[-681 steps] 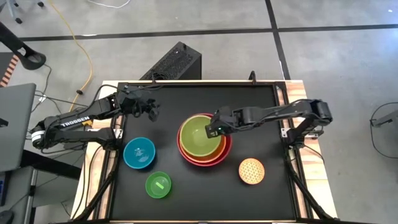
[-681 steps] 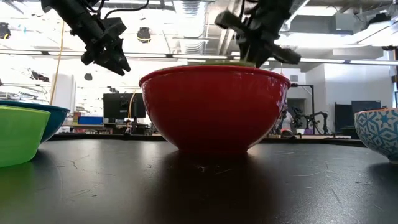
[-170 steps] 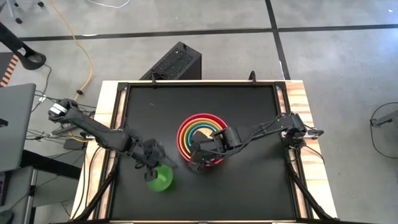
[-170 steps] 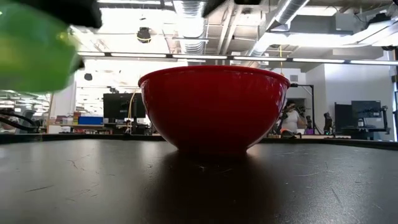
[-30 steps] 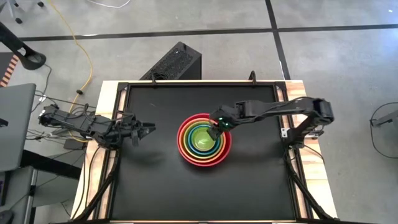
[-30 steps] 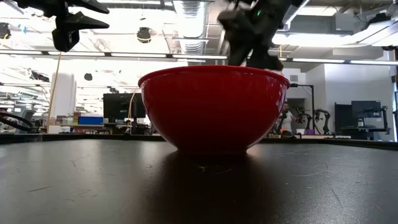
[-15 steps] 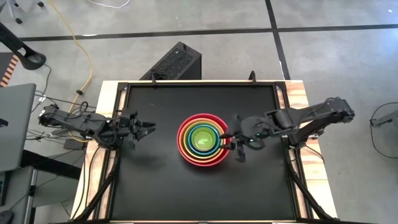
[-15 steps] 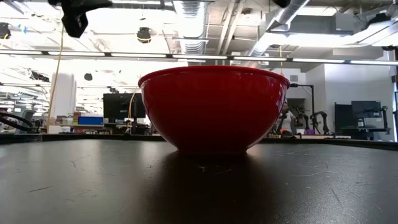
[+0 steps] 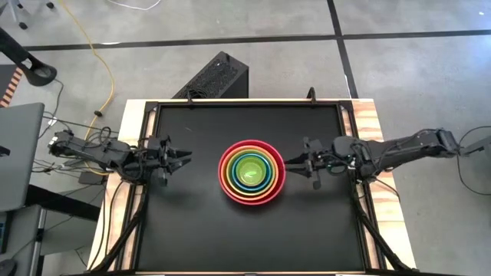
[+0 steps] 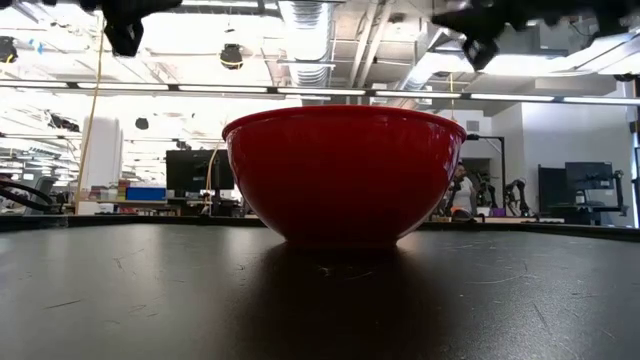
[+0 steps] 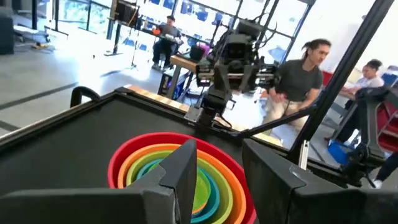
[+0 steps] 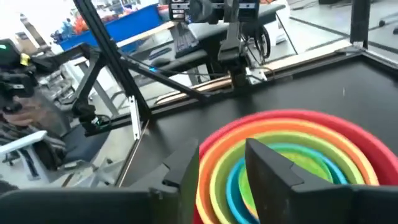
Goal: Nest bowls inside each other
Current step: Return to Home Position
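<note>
Black tabletop (image 9: 199,222), centre: bowls (image 9: 252,170) nested six deep, red outermost — left gripper (image 9: 180,157) and right gripper (image 9: 299,162) flank them, both spread and empty; retreat best made outward and upward, clear of the red rim.

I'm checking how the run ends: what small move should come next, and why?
The bowls sit fully nested, none loose, and the left gripper and right gripper hang open and empty either side, so probably just pull both back to rest.
</note>
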Controlling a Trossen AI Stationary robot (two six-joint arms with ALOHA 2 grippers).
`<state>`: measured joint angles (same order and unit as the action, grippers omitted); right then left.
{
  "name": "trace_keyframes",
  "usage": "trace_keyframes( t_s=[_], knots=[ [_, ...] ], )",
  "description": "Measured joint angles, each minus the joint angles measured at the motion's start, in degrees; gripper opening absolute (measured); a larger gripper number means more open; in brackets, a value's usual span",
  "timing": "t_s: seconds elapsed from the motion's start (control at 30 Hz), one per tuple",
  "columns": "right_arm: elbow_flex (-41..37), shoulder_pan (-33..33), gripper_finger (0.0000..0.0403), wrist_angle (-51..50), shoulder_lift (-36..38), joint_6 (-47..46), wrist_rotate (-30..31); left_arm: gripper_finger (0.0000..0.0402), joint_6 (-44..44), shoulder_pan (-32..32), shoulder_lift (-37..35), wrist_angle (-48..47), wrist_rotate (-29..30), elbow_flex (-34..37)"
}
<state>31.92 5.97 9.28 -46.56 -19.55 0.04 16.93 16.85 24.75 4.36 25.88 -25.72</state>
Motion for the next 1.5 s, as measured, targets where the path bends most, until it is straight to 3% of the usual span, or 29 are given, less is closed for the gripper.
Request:
trace_keyframes(
  t_s=[0.33,0.4,0.53,0.63,0.87,1.13,1.23,1.5],
  knots=[
    [-15.7,-8.0,0.0065,0.7,15.2,-2.6,-1.0,0.0116,9.2,-3.5,-8.9,19.4,-0.1,22.1],
    [-18.8,-9.9,0.0049,3.3,17.2,-1.4,-3.5,0.0116,11.4,-4.0,-10.0,22.1,-0.1,25.1],
    [-23.1,-12.8,0.0017,5.9,20.8,-0.1,-11.3,0.0116,10.0,-4.1,-12.5,16.8,-0.2,24.3],
    [-23.9,-14.8,0.0006,0.1,24.5,-0.4,-13.5,0.0116,8.3,-4.1,-15.2,15.7,0.4,24.2],
    [-27.5,-17.1,0.0008,-7.1,35.1,0.4,-15.3,0.0108,9.3,-4.2,-22.5,3.9,1.5,24.1],
    [-31.5,-17.3,0.0006,-4.2,44.1,-3.4,-15.3,0.0032,16.1,-4.2,-24.5,0.0,-2.2,24.2],
    [-31.5,-17.3,0.0009,-4.3,45.7,-3.0,-14.5,0.0005,14.3,-4.2,-24.5,-1.3,-5.9,24.1],
    [-31.5,-17.3,0.0032,-5.7,45.7,-3.0,-13.3,0.0009,2.2,-4.1,-23.6,-3.4,-7.0,24.1]
  ],
)
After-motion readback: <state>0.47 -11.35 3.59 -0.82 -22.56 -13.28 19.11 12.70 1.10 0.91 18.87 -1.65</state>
